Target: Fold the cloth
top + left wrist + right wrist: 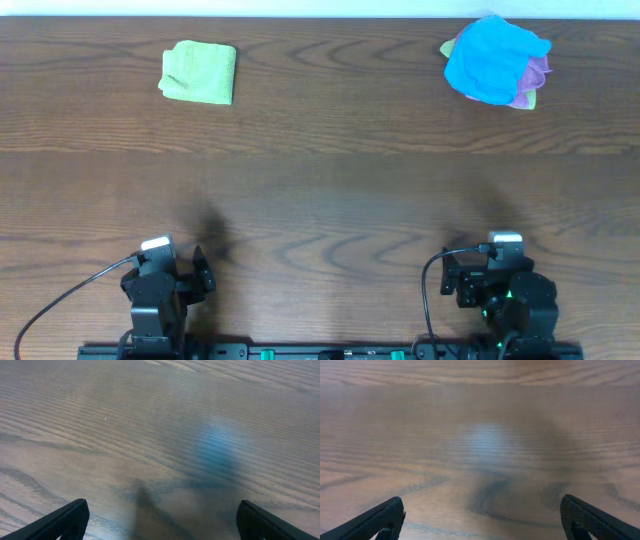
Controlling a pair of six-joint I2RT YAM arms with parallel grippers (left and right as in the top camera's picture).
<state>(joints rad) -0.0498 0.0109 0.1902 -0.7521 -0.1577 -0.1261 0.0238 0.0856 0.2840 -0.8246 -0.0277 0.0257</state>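
Leftward, cloth (199,72) on wood-grain table (320,180).

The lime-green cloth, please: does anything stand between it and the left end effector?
Nothing visible does: only bare table separates the open left end effector from the cloth; the blue cloth pile sits far to the right, off that path.

A dark brown counter (320,180) with flowing wood grain fills nearly the whole overhead view. Along its far edge runs a thin pale strip (320,8); whether it is wall or floor cannot be told. The light is soft and even, leaving faint blurred shadows (215,235) toward the near side. Close up, the surface carries a dull bluish sheen (217,447).
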